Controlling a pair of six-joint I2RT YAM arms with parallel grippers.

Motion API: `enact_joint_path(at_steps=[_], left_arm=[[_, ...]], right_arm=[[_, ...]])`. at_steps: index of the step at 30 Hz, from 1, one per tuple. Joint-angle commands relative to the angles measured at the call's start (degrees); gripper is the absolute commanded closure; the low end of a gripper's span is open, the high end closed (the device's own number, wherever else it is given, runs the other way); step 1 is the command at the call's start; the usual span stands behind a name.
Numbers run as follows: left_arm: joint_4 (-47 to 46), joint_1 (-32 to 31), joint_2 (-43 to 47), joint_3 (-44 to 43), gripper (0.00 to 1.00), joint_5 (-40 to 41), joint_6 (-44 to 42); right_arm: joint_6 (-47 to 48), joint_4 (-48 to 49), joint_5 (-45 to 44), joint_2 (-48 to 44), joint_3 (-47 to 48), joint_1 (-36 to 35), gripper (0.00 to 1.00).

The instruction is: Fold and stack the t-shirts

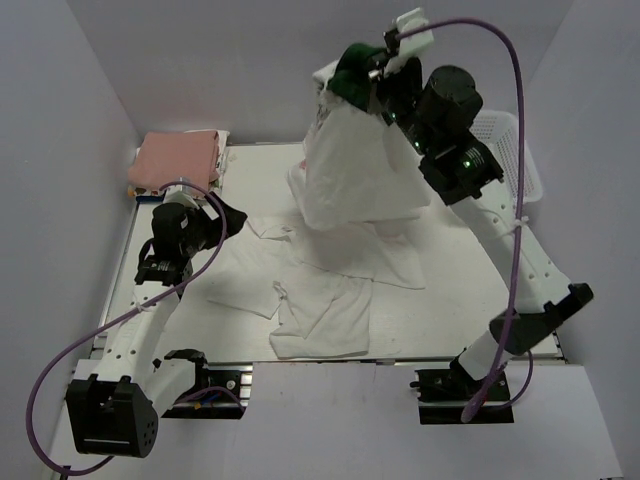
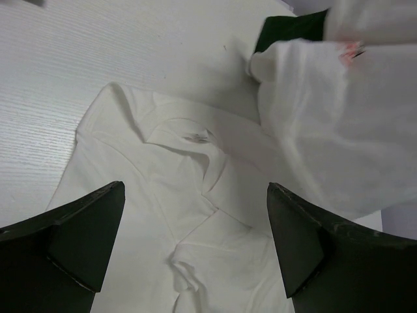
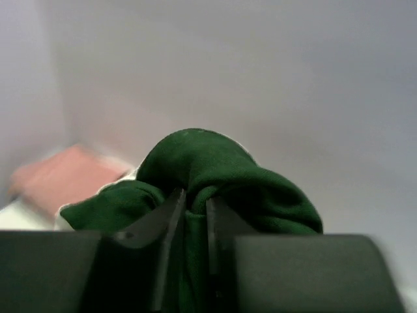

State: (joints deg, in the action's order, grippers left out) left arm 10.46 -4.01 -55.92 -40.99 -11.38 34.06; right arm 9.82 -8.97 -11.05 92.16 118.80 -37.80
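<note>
White worktop (image 1: 450, 300) is carrying crumpled shirts (image 1: 320, 310), sprawling from the centre toward six o'clock. At nine o'clock the left hand (image 2: 195, 222) is hovering released above them, gripping nothing. Farther off, toward one o'clock, the right hand (image 1: 380, 70) is clenching the green part of a lifted shirt (image 1: 355, 165), which is hanging down toward the heap. Separating one shirt seems to be the step; next it is needing laying flat on bare worktop, with the left hand helping spread it.

One lifted t-shirt (image 1: 350, 165), perhaps three loose shirts (image 1: 245, 275) (image 1: 325, 320) (image 1: 390, 258), one pink-topped pile (image 1: 178, 158), one basket (image 1: 512, 150), two arms (image 1: 165, 290) (image 1: 520, 265).
</note>
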Motion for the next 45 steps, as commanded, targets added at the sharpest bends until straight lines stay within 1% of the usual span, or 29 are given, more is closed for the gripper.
enact_joint_path(at_steps=[1, 2, 3, 4, 8, 9, 10, 11, 13, 14, 15, 16, 17, 18, 20, 22, 24, 26, 30, 31, 33, 34, 35, 36, 37, 40, 41, 42, 45], left_arm=[[1.93, -0.12, 0.99, -2.24, 0.0, -0.49, 0.13], [1.93, -0.12, 0.99, -2.25, 0.0, 0.38, 0.65], [2.72, -0.12, 0.99, -2.86, 0.0, 1.17, 0.65], [2.72, -0.12, 0.99, -2.86, 0.0, 1.18, 0.65], [4.22, -0.12, 0.99, -3.39, 0.0, 3.03, 1.18], [4.22, -0.12, 0.99, -3.39, 0.0, 3.03, 1.18], [4.22, -0.12, 0.99, -3.39, 0.0, 3.03, 1.7], [4.74, -0.12, 0.99, -3.39, 0.0, 3.03, 1.71], [4.75, -0.12, 0.47, -3.39, 0.0, 3.03, 1.71], [5.36, -0.12, 0.46, -3.39, 0.0, 3.03, 1.71], [5.36, -0.12, 0.46, -3.39, 0.0, 3.03, 1.71], [5.88, -0.12, 0.46, -3.39, 0.0, 3.03, 1.71], [5.89, -0.12, 0.46, -3.39, 0.0, 3.64, 1.71], [5.89, -0.12, 0.46, -3.39, 0.0, 3.64, 1.71], [5.89, -0.12, 0.46, -3.39, 0.0, 3.64, 1.71], [6.41, -0.12, 0.46, -2.87, 0.0, 3.64, 1.71], [6.42, -0.12, 0.46, -2.86, 0.0, 3.64, 1.71], [5.89, -0.12, 0.46, -2.26, 0.0, 3.64, 1.71], [5.89, -0.12, -0.76, -2.25, 0.0, 3.64, 1.71], [5.89, -0.12, -1.29, -2.25, 0.0, 3.64, 1.71], [5.89, -0.12, -1.9, -2.25, 0.0, 3.11, 1.71], [5.89, -0.12, -1.91, -2.25, 0.0, 3.11, 1.71], [5.89, -0.12, -2.43, -2.25, 0.0, 3.11, 1.71], [5.89, -0.12, -2.44, -2.77, 0.0, 3.11, 1.71], [5.89, -0.12, -2.44, -2.78, 0.0, 2.59, 1.71], [5.89, -0.12, -2.44, -2.78, 0.0, 2.07, 1.71], [5.89, -0.12, -2.44, -2.78, 0.0, 2.06, 1.71], [5.89, -0.12, -2.44, -2.78, 0.0, 2.06, 1.71], [5.89, -0.12, -2.44, -2.78, 0.0, 2.06, 1.71]], right_arm=[[-6.47, 2.38, 15.13, -7.68, -12.33, -0.69, 0.66], [-7.18, 2.9, 15.53, -10.57, -18.98, -0.78, 0.51], [-9.36, 3.69, 15.44, -11.38, -23.66, -0.78, 0.3], [-9.47, 3.61, 14.57, -11.91, -25.27, -0.7, 0.1], [-13.25, -0.07, 5.37, -11.92, -29.24, -0.7, 0.1], [-13.43, -1.12, 4.38, -9.91, -26.72, -0.69, 0.1], [-13.6, -6.44, 3.5, -8.59, -25.56, -0.78, 0.1], [-13.69, -8.32, 2.36, -5.36, -20.77, -0.7, 0.1], [-13.61, -13.76, 2.17, 1.76, -18.09, -0.69, 0.1], [-12.91, -14.49, 2.69, 3.45, -14.6, -0.52, 0.1], [-12.73, -15.02, 2.7, 8.51, -13.61, -0.61, 0.1], [-11.68, -17.46, 4.09, 12.13, -11.16, -0.78, 0.1], [-11.5, -18.44, 4.11, 12.17, -10.44, -0.78, 0.1], [-10.62, -20.71, 4.54, 17.39, -8.43, -0.87, 0.1], [-10.26, -21.61, 7.44, 20.76, -7.01, -0.78, 0.1], [-10.26, -23.89, 12.95, 26.64, -5.34, -1.04, 0.1], [-10.35, -22.24, 19.97, 28.77, -6.3, -1.13, 0.1], [-10.44, -18.99, 21.15, 30.09, -10.08, -2.45, 0.1], [-10.79, -18.18, 21.77, 33.78, -9.82, -4.29, 0.1], [-10.79, -18.36, 20.29, 35.61, -9.65, -4.91, 0.14], [-11.23, -18.97, 19.49, 36.51, -8.41, -5.26, 0.47], [-11.49, -18.72, 17.75, 36.25, -8.24, -5.7, 0.66], [-11.49, -17.32, 16.77, 35.9, -8.24, -5.97, 0.99], [-11.58, -16.7, 15.37, 34.24, -8.24, -6.05, 1.0], [-11.5, -15.91, 9.26, 32.05, -8.32, -6.23, 1.0], [-10.18, -12.92, 1.49, 26.86, -4.91, -5.79, 1.0], [-10.18, -11.87, 0.42, 23.19, -3.94, -5.71, 1.0], [-8.52, -11.68, -2.37, 21.85, -2.02, -5.27, 1.0], [-6.67, -8.44, -5.03, 15.7, 0.11, -5.09, 1.0]])
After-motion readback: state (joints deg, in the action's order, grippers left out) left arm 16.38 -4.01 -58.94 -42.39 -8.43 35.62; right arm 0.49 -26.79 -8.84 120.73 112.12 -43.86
